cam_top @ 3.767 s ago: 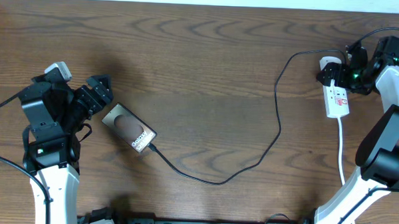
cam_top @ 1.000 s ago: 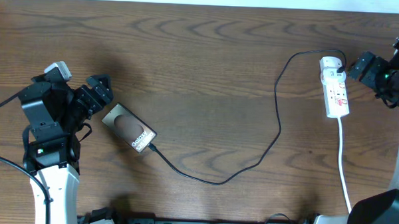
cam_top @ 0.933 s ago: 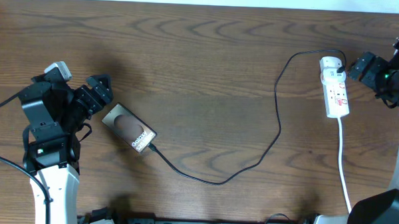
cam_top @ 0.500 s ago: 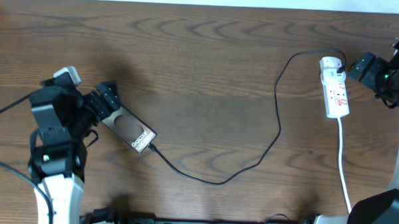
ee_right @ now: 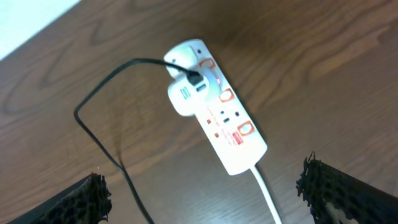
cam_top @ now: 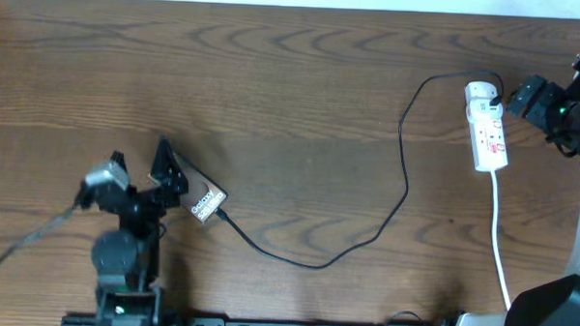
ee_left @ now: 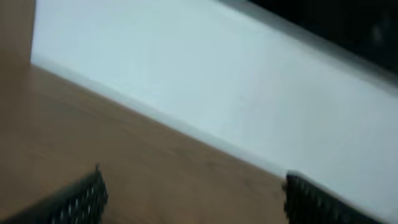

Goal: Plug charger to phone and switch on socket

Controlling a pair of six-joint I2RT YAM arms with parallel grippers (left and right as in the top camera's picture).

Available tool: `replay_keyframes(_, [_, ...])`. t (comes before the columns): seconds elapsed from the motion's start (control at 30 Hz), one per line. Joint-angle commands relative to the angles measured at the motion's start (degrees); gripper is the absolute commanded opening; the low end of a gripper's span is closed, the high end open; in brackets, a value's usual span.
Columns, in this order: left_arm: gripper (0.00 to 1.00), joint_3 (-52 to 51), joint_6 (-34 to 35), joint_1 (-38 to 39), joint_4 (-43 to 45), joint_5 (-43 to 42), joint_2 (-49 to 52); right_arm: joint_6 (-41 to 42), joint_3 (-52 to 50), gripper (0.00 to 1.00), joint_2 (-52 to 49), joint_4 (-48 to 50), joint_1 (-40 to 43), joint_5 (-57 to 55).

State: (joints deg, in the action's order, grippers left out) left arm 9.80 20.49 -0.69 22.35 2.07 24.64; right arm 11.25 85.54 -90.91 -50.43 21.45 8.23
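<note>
Lying on the wooden surface [cam_top: 293,86], the phone [cam_top: 204,197] sits partly under the left pincer [cam_top: 139,159], whose jaws stand wide. The charger [cam_top: 406,177] tip touches the phone's end. The socket [cam_top: 488,131] rests just beside the right pincer [cam_top: 517,96], which is likewise spread wide and holds nothing.

Overhead looks straight down on the table [cam_top: 293,86]; right wrist shares its socket [ee_right: 221,121], nearer

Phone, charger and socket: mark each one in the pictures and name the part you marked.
phone [cam_top: 206,199], overhead view, its lettered end.
charger [cam_top: 406,189], overhead view, mid-run of the black cable.
socket [ee_right: 224,121], right wrist view, middle of the white body.
</note>
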Motion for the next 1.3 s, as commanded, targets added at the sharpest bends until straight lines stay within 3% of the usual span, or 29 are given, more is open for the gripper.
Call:
replay_keyframes(0.0, [0.88, -9.7, -0.9, -1.3, 7.2, 2.0, -8.6, 0.7, 0.2, 0.99, -0.2, 0.0, -0.2, -0.2])
replay_keyframes(0.33, [0.88, -9.6, -1.0, -3.7, -23.6, 2.1, -24.9, 0.7, 0.2, 0.99, -0.2, 0.0, -0.2, -0.2])
replay_keyframes(0.4, [0.88, -9.6, -0.9, -3.8, -26.5, 2.0, -23.9, 0.7, 0.2, 0.99, -0.2, 0.0, -0.2, -0.2])
replay_keyframes(1.27, [0.88, -9.6, -1.6, -4.1, -26.2, 1.8, -24.3, 0.7, 0.2, 0.99, -0.2, 0.0, -0.2, -0.2])
